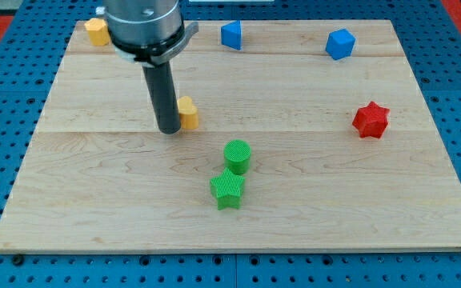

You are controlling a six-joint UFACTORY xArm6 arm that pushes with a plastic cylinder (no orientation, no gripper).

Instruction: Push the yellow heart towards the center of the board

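The yellow heart (188, 113) lies on the wooden board (334, 208), left of the middle and partly hidden by the rod. My tip (170, 129) rests on the board right against the heart's left side. A second yellow block (96, 31) sits at the board's top left corner; its shape is not clear.
A green cylinder (237, 156) and a green star (227, 190) touch each other just below the board's middle. A red star (370, 120) is at the right. Two blue blocks (230, 35) (340, 43) sit along the top edge.
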